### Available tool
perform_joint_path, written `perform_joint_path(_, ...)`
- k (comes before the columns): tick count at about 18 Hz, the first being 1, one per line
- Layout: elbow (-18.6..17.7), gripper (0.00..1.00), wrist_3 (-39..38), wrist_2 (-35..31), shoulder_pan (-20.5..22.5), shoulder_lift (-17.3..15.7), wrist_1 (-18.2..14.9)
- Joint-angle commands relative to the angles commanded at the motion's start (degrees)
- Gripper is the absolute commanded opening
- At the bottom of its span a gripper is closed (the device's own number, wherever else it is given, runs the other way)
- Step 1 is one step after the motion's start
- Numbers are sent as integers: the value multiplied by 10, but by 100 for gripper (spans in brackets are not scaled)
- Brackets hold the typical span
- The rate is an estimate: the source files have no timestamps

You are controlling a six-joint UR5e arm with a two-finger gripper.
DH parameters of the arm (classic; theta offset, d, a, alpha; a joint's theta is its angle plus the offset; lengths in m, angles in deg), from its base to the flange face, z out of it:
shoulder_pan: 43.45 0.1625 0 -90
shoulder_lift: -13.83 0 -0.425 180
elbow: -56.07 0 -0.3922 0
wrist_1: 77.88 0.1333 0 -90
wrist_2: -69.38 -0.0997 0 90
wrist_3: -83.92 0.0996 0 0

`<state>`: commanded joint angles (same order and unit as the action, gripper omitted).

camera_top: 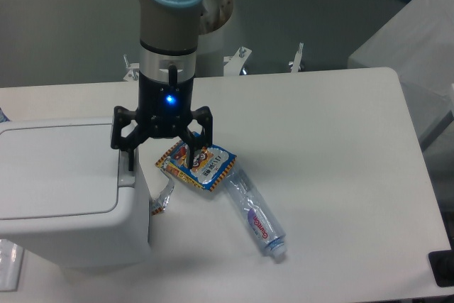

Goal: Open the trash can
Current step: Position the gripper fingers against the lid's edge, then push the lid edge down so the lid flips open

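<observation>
The white boxy trash can stands at the left of the table with its flat lid down. My gripper hangs open at the can's right edge. Its left fingertip sits at the small latch area beside the lid's right rim, and its right fingertip is over a snack packet. The latch itself is mostly hidden behind the finger.
A colourful snack packet lies just right of the can, with an empty plastic bottle stretching from it toward the front right. A small wrapper scrap lies against the can's side. The table's right edge is far off.
</observation>
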<state>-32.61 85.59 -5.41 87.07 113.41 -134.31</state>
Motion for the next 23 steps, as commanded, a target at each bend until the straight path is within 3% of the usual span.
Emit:
perform_joint_path(16, 0, 100, -1, 0, 0, 8, -1)
perform_joint_path(21, 34, 100, 8, -1, 3, -1, -1)
perform_joint_path(23, 48, 100, 16, -29, 8, -9, -3)
